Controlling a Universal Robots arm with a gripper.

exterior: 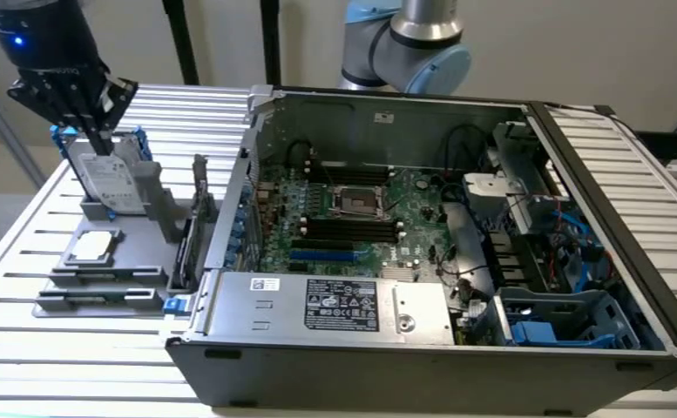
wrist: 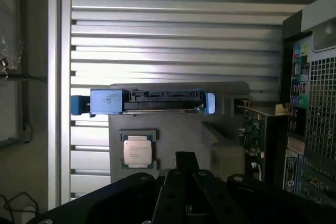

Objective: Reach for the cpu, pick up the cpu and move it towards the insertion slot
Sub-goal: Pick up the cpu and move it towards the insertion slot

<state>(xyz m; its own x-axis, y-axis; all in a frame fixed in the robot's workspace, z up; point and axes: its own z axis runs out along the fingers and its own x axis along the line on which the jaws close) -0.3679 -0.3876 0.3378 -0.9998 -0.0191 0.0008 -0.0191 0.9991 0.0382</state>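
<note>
Slatted table (exterior: 83,357) — cpu (exterior: 91,246) small, square, silvery-topped.

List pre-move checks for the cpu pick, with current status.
1. cpu lying flat in its grey holder, top uncovered: ok.
2. gripper lined up over the cpu: not ok; it hangs at the upright hard drive behind it.
3. gripper clear of the hard drive: cannot tell.
4. insertion slot exposed, case open: ok.
</note>
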